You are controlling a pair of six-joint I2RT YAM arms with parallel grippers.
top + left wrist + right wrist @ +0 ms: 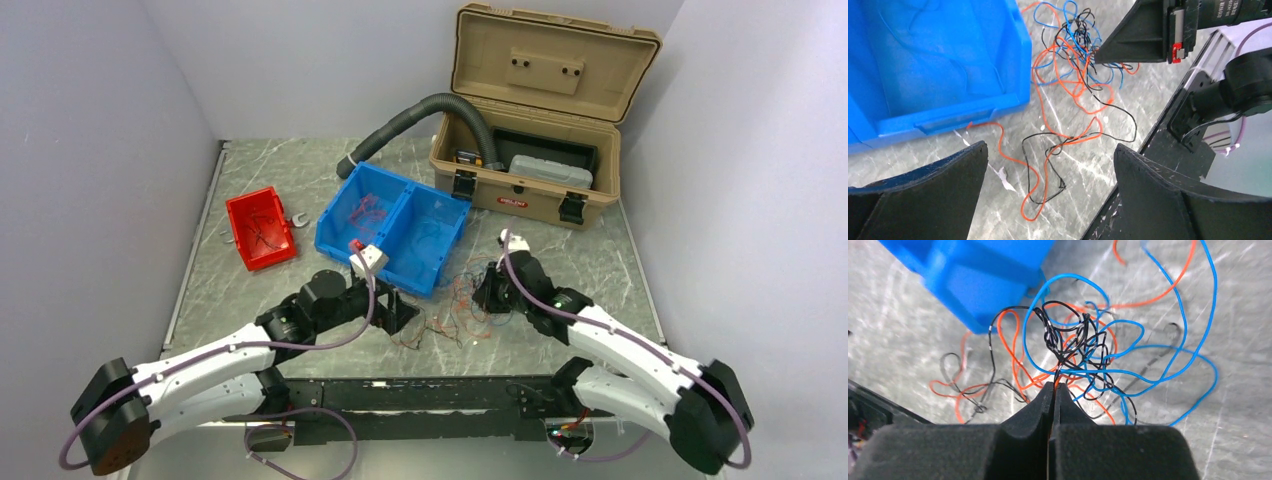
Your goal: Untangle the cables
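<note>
A tangle of thin red, blue and black cables point(462, 305) lies on the marble table in front of the blue bin point(393, 226). My right gripper point(1054, 385) is shut on strands of the cables point(1075, 347) at the edge of the knot, which hangs just above the table. In the left wrist view the right gripper's fingers point(1128, 42) pinch the cables point(1080, 55). My left gripper point(1050, 152) is open and empty, its jaws wide apart over a loose red and black loop point(1048, 165) trailing from the knot.
The blue bin point(923, 75) sits just left of the cables and holds more wires. A small red bin point(260, 228) with wires stands at the left. A tan toolbox point(525, 160), lid open, and a grey corrugated hose point(410, 125) are at the back. The table's near edge point(1148, 135) is close.
</note>
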